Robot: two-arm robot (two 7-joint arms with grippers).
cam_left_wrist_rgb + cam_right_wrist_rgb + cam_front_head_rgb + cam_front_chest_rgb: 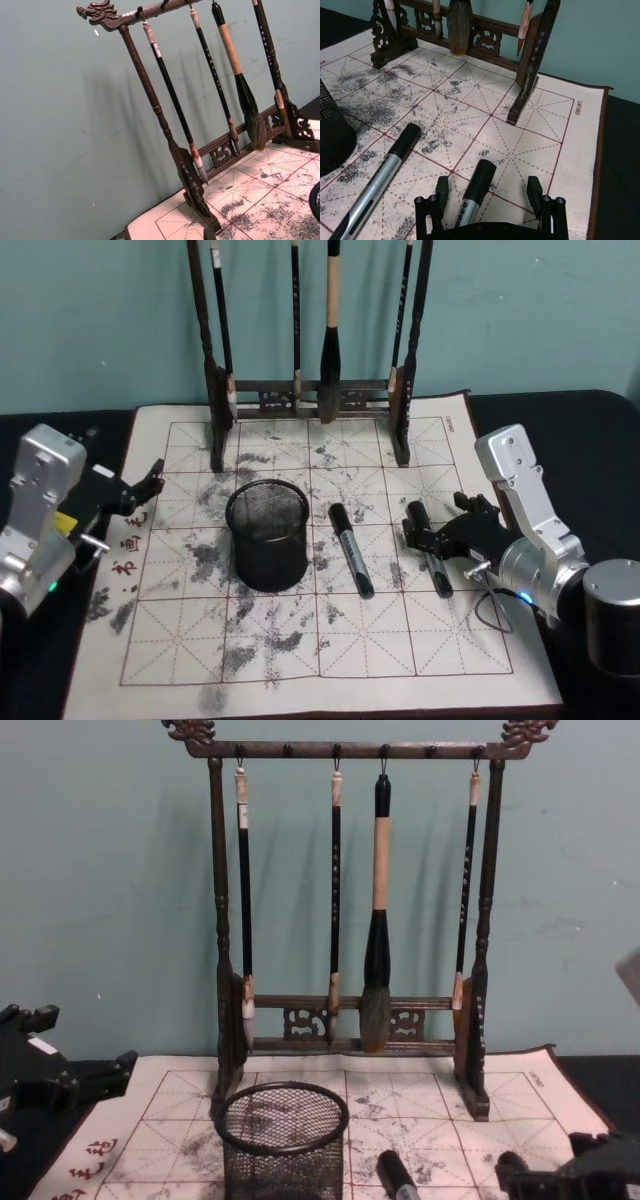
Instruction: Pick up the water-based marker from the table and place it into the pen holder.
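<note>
While the right end effector (487, 187) sits low on the mat (300, 640) with its fingers spread open on either side of the right-hand marker (481, 176), nothing is gripped yet. This looks like the grasp step. Next it should close, lift, and carry the marker left, over the other marker (351, 549), to the pen holder (265, 550). The left end effector (140, 488) rests open at the mat's left edge.

Head view downward, chest view low, level, 2 wrist views close; brush rack (217, 870) in all.
</note>
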